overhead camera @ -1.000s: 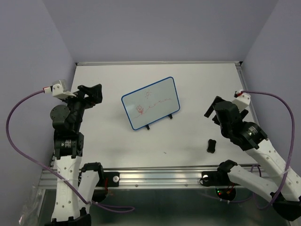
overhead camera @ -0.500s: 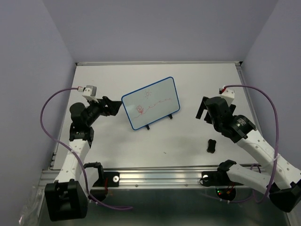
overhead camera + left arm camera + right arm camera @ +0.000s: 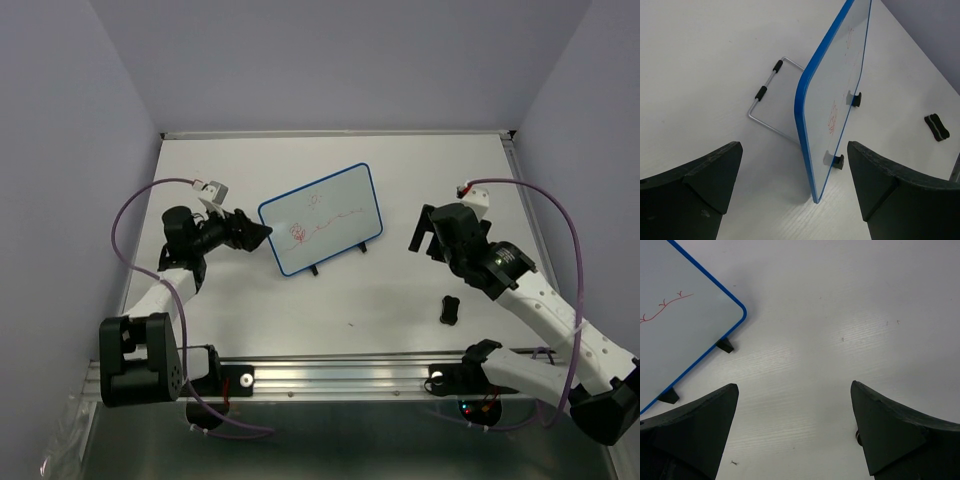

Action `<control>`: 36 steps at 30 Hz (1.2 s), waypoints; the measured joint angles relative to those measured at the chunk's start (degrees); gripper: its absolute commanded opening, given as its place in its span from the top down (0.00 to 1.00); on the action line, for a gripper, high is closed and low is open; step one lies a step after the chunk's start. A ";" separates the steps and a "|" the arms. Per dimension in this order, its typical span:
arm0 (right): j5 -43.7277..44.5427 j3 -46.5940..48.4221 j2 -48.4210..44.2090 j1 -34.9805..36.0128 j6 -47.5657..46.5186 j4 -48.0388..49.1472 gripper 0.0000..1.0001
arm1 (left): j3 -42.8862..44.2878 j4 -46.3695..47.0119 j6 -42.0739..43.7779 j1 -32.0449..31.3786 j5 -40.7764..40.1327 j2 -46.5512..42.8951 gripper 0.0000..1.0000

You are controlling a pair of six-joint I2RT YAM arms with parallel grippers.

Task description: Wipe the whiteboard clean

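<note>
The whiteboard [image 3: 320, 218] stands tilted on small black feet near the table's middle, blue-framed, with red marker scribbles on its face. In the left wrist view I see the whiteboard [image 3: 850, 75] almost edge-on, its wire stand [image 3: 765, 92] behind it. My left gripper [image 3: 258, 236] is open just left of the board's left edge, which lies between the left gripper [image 3: 792, 150] fingers without touching them. My right gripper [image 3: 422, 232] is open and empty to the right of the board, above bare table. The right gripper [image 3: 794, 387] view shows the whiteboard [image 3: 675, 340] corner at upper left.
A small black eraser block [image 3: 450, 309] lies on the table right of the board, below my right arm, and the eraser block [image 3: 937, 127] also shows at the far right of the left wrist view. Purple walls enclose the table [image 3: 330, 290]. A metal rail [image 3: 330, 375] runs along the front edge.
My left arm has dropped low and reached right, bringing its open gripper up to the board's left edge. My right gripper has shifted a little left toward the board.
</note>
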 measured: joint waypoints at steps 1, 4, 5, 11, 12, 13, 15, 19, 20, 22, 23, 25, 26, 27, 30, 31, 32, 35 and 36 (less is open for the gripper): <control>-0.15 -0.13 0.02 0.00 0.04 0.02 0.00 | 0.44 0.00 0.28 0.00 0.68 0.90 0.01; -0.44 -0.22 -0.02 0.00 0.07 0.15 0.00 | 2.12 0.66 1.29 0.00 3.13 3.67 0.01; -0.50 -0.28 -0.02 0.00 0.09 0.24 0.00 | 2.69 1.11 1.73 0.00 4.42 4.66 0.01; -0.79 -1.31 0.02 0.00 0.74 0.24 0.00 | 5.20 3.39 3.41 -0.04 9.66 8.39 0.12; -0.83 -1.36 0.02 0.00 0.81 0.20 0.00 | 5.77 3.80 3.61 -0.04 10.29 9.31 0.19; -0.87 -1.36 0.02 0.00 0.96 0.26 0.00 | 6.05 3.89 3.67 -0.04 10.64 9.84 0.23; -0.87 -1.36 0.02 0.00 0.98 0.24 0.00 | 7.02 4.42 3.78 -0.07 11.74 11.98 0.33; -0.81 -1.42 0.02 0.00 1.29 0.26 0.00 | 7.65 5.18 3.98 -0.07 13.42 14.60 0.51; -0.76 -1.51 0.02 0.00 1.46 0.28 0.00 | 7.78 5.35 3.93 -0.07 13.79 15.21 0.54; -0.52 -2.03 0.02 0.00 1.92 0.20 0.00 | 8.00 5.84 3.65 -0.11 14.73 16.22 0.59; -0.37 -2.36 0.02 0.00 2.27 0.17 0.00 | 8.07 6.03 3.54 -0.13 15.13 16.59 0.62; -0.02 -2.91 0.02 0.00 2.75 0.15 0.00 | 8.09 6.64 3.19 -0.17 16.31 16.98 0.70; 0.22 -3.39 0.04 0.00 3.15 0.13 0.00 | 8.09 7.06 3.02 -0.28 16.74 17.00 0.73; 0.35 -3.78 0.04 0.00 3.43 0.09 0.00 | 8.09 7.48 2.86 -0.35 17.14 17.00 0.75; 1.14 -5.35 0.15 0.00 4.55 -0.09 0.00 | 8.02 9.31 0.87 -0.50 19.17 17.00 0.91; 1.42 -5.86 0.17 0.00 5.09 -0.13 0.00 | 8.02 9.68 0.68 -0.50 19.43 17.00 0.97; 1.68 -6.21 0.24 0.00 5.51 -0.26 0.00 | 8.00 10.03 -0.35 -0.66 20.13 17.00 1.00; 3.28 -8.11 0.37 0.00 8.28 -0.63 0.00 | 7.91 11.21 -1.09 -0.83 20.39 17.03 1.00; 3.69 -8.57 0.44 0.00 9.01 -0.90 0.00 | 7.85 11.45 -1.33 -0.83 20.41 17.07 1.00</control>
